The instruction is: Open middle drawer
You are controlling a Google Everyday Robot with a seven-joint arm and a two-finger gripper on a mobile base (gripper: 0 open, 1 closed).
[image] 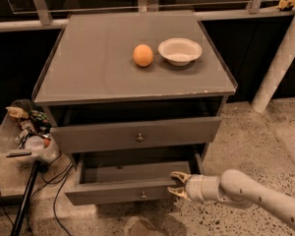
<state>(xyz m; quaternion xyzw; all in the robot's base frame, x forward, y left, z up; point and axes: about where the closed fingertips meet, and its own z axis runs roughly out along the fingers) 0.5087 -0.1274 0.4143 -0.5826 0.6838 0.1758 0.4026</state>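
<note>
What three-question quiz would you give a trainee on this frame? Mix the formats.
1. Fill in: on the cabinet top, seen from the camera, the orange lies to the ___ of the white bowl.
2. Multiple choice: where is the gripper?
A) over the orange
B) at the right end of the middle drawer front
C) inside the white bowl
3. True or false: the middle drawer is fully shut.

Key: 1 left; 2 B; 3 false, since it is pulled out and its inside shows.
</note>
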